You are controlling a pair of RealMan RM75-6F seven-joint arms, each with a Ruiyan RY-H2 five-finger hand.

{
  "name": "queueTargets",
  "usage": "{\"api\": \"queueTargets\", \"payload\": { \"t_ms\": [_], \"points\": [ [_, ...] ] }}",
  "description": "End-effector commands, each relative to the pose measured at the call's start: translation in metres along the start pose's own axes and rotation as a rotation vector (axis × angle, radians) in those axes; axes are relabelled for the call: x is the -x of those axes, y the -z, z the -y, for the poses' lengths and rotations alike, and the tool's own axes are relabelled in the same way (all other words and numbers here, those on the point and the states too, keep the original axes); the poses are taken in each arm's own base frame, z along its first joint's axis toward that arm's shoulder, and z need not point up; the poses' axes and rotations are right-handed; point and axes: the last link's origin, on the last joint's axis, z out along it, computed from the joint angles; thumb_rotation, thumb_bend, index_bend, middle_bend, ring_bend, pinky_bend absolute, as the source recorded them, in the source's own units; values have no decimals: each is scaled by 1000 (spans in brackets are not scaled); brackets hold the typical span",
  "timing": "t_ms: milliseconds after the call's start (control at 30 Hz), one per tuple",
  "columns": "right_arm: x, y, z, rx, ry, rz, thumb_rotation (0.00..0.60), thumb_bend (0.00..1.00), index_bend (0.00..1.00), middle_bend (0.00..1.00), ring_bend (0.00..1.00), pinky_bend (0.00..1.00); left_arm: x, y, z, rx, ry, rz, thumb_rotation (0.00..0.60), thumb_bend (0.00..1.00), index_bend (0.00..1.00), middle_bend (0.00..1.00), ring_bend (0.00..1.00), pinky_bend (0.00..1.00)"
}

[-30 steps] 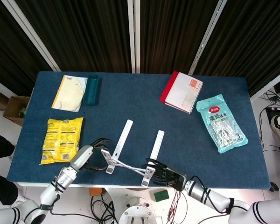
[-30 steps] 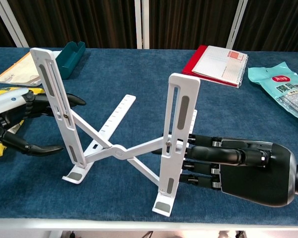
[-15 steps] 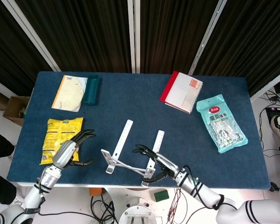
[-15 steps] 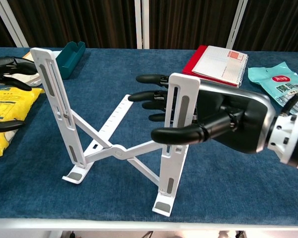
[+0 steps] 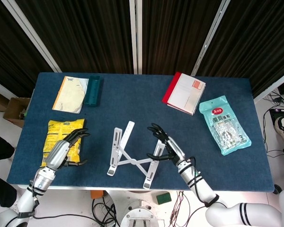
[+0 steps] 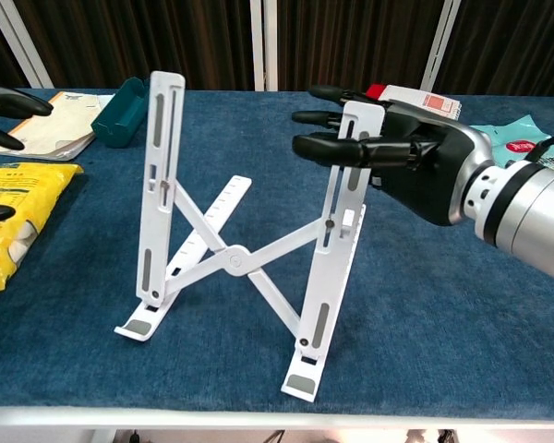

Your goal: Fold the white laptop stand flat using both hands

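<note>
Since a moment ago, both uprights of the white laptop stand [image 6: 240,263] have tilted back at the table's near edge. Right hand [image 6: 402,152] is open at the top of the right upright; left hand [image 5: 66,149] is hovering spread, empty. It can stay clear while the right hand folds the stand down.

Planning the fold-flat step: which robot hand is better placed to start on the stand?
Right. The right robot hand already has fingers at the top of the stand's right upright. The left robot hand is off to the side over the yellow bag, apart from the stand.
</note>
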Motion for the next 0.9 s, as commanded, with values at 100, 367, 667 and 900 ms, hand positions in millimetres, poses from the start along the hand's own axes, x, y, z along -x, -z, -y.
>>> {"api": "queueTargets", "payload": {
  "t_ms": [100, 367, 667, 900],
  "points": [
    [-42, 19, 3, -17, 26, -196, 600, 149, 0, 40, 0, 0, -8, -1, 2, -4, -36, 0, 600, 175, 188, 99, 79, 201],
    [-72, 55, 33, -192, 503, -154, 600, 149, 6, 164, 13, 0, -37, -25, 9, -32, -227, 2, 600, 175, 188, 100, 79, 201],
    [-57, 62, 62, -316, 1159, 33, 600, 122, 401, 590, 504, 470, -30, -80, 1, -5, -540, 71, 600, 130, 185, 98, 79, 198],
    [-36, 50, 40, -260, 1394, 125, 600, 0, 608, 749, 736, 764, -2, -125, 1, 3, -724, 142, 600, 1, 121, 40, 52, 179]
  ]
}}
